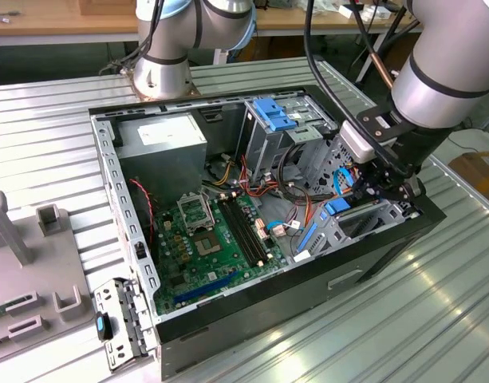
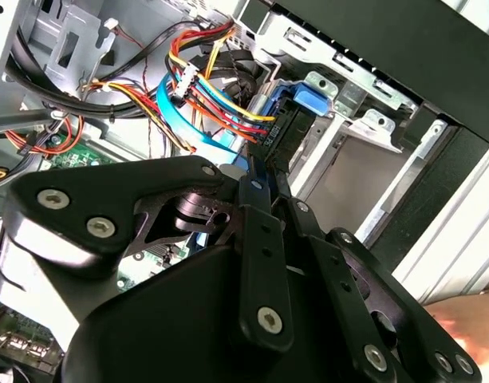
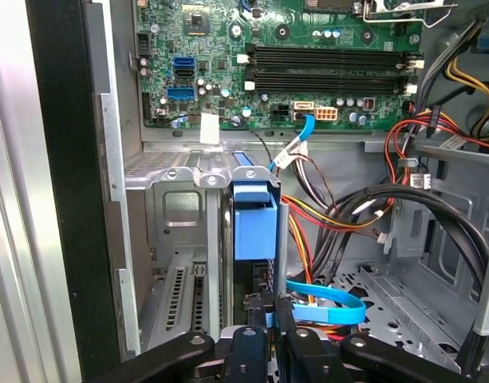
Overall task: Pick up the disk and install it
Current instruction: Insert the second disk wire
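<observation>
The disk (image 3: pixel 252 223), a blue-framed drive, stands on edge in a slot of the metal drive bay (image 3: pixel 176 215) at the case's front corner. In the exterior view its blue carrier (image 1: pixel 337 207) shows low in the case on the exterior view's right. My gripper (image 3: pixel 270 313) reaches down into that bay with its black fingers (image 3: pixel 246 319) pinched close on the disk's near edge. In the second wrist view the gripper (image 2: pixel 260 171) meets the blue carrier (image 2: pixel 304 100) right beside the plugged-in cables.
Coloured power wires (image 3: pixel 340 215) and a blue flat cable (image 3: pixel 328 299) crowd the bay. The motherboard (image 1: pixel 204 239), a grey power-supply box (image 1: pixel 160 136) and a blue latch (image 1: pixel 272 116) on the upper cage fill the case. A grey fixture (image 1: pixel 29 263) sits on the table.
</observation>
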Tool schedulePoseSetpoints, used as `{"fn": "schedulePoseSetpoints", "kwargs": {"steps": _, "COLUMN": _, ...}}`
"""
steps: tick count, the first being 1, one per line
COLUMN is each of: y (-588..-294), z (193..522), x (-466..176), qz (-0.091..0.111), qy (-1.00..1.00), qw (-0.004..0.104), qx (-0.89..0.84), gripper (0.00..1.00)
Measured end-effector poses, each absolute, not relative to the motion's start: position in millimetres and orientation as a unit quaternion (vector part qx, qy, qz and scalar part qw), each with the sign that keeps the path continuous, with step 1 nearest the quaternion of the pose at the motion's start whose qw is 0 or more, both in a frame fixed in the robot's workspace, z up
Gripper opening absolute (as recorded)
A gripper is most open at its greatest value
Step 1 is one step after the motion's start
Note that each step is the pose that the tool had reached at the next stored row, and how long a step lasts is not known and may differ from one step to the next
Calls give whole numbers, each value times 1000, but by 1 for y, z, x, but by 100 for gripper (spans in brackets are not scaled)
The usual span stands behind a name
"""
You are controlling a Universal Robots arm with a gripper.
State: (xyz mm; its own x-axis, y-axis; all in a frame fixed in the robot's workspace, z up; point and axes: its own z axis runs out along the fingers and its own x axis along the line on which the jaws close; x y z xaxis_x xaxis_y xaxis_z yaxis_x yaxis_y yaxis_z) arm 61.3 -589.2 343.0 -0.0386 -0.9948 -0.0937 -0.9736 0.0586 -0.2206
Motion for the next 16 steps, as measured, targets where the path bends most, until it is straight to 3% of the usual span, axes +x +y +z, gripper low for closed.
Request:
{"fn": "schedulePoseSetpoints", "kwargs": {"steps": 10, "y": -589, "z": 338, "x": 61, "qz": -48, "qy": 719, "qw": 111, "qx": -684, "gripper": 16}}
{"fn": "schedulePoseSetpoints", "kwargs": {"steps": 12, "y": -589, "z": 338, "x": 61, "qz": -48, "qy": 719, "qw": 111, "qx": -684, "gripper": 17}}
{"fn": "schedulePoseSetpoints", "kwargs": {"steps": 13, "y": -589, "z": 338, "x": 61, "qz": -48, "qy": 719, "qw": 111, "qx": -684, "gripper": 24}}
{"fn": "schedulePoseSetpoints", "kwargs": {"steps": 16, "y": -589, "z": 338, "x": 61, "qz": -48, "qy": 719, "qw": 111, "qx": -684, "gripper": 24}}
